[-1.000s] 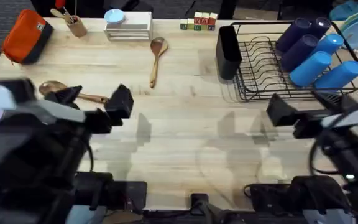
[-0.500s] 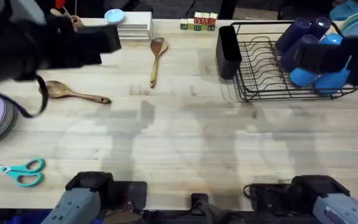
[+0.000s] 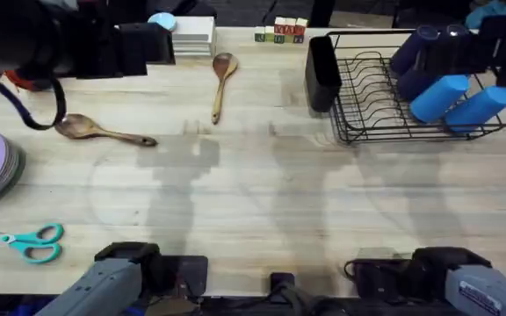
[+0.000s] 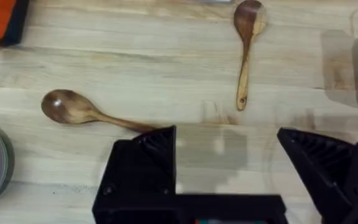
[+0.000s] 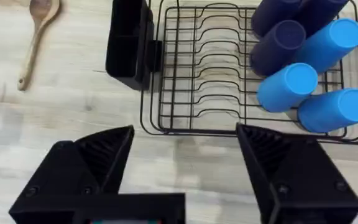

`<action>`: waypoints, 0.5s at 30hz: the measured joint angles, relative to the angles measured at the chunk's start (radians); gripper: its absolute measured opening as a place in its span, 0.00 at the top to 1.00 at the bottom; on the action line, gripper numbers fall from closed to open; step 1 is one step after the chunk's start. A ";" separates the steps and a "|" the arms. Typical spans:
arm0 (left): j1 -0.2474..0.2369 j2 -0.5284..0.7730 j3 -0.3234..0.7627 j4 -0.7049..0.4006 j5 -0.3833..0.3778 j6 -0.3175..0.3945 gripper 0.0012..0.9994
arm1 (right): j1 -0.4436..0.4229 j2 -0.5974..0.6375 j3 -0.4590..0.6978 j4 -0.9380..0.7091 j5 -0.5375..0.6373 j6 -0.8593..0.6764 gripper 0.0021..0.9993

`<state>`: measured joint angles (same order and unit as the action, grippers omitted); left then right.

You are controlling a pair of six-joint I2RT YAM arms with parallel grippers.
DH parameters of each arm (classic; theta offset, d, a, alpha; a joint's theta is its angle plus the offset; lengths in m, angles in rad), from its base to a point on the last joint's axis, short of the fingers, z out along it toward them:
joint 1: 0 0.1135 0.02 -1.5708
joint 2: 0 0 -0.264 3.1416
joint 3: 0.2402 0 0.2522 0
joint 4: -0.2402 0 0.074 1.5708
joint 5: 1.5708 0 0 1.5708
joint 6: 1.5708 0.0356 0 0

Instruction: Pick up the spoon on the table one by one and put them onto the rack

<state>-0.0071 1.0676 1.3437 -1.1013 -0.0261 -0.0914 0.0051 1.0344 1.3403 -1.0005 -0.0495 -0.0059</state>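
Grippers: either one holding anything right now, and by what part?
Nothing held. Left gripper and right gripper are both open and empty; both spoons lie on the table.

Both arms are raised high under the overhead camera and appear there as large, dark, blurred shapes. The left arm [image 3: 51,44] extends across the upper left, a black cable looping beneath it. The right arm [image 3: 503,35] occupies the upper right corner. The left gripper [image 4: 229,162] points downward, black fingers spread wide apart. The right gripper [image 5: 185,162] likewise points downward, fingers spread wide, nothing between them.
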 joint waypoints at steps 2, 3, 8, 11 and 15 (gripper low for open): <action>0.000 0.000 0.000 -0.007 0.000 0.000 0.01 | 0.000 0.000 0.000 0.007 0.000 0.000 0.01; 0.000 0.000 0.000 -0.007 -0.001 0.000 0.01 | 0.000 0.000 0.000 0.010 0.000 0.000 0.01; 0.000 0.000 0.000 -0.019 -0.068 -0.115 0.01 | 0.000 0.000 0.000 0.012 0.000 0.000 0.01; 0.000 0.004 0.000 -0.039 -0.139 -0.222 0.01 | 0.000 0.000 0.000 0.012 0.000 -0.001 0.01; 0.007 0.033 0.000 -0.042 -0.199 -0.319 0.01 | 0.000 0.000 0.000 0.011 0.000 -0.001 0.01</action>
<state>-0.0004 1.1009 1.3441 -1.1437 -0.2254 -0.4101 0.0051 1.0344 1.3403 -0.9894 -0.0493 -0.0067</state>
